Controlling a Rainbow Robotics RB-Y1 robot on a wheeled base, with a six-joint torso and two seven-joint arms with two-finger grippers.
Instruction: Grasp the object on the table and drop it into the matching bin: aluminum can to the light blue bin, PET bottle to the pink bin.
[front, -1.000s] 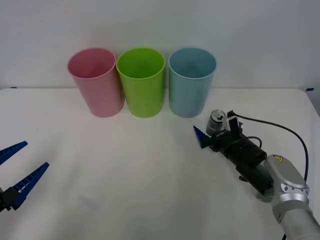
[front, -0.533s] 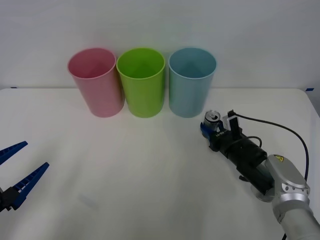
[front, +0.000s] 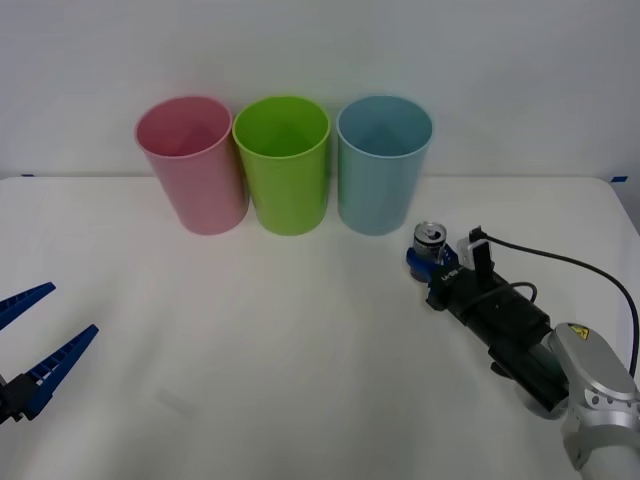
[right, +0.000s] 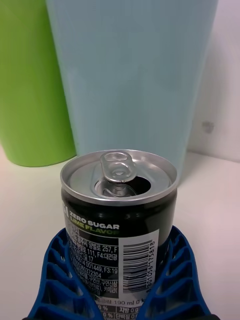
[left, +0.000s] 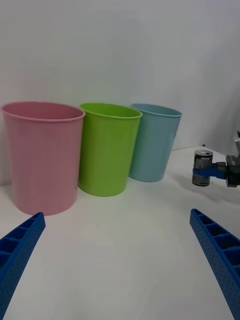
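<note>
The aluminum can (front: 430, 238) is held upright just above the white table (front: 300, 360), just in front of and slightly right of the light blue bin (front: 383, 170). My right gripper (front: 426, 263) is shut on its lower body. In the right wrist view the blue fingers (right: 55, 270) hug the dark can (right: 119, 200) from both sides, with its pull-tab top showing and the light blue bin (right: 130, 75) right behind. The pink bin (front: 190, 165) stands at the left end of the row. My left gripper (front: 68, 310) rests open at the table's left edge, far from the can (left: 202, 162).
A lime green bin (front: 283, 165) stands between the pink and light blue ones, all three touching in a row along the back wall. A black cable (front: 560, 262) loops from the right wrist over the table. Wide bare tabletop lies between the two arms.
A second ago the right fingers stood open around the can. They have since shut on it, and the right arm has drawn slightly to the right. The left arm has not moved.
</note>
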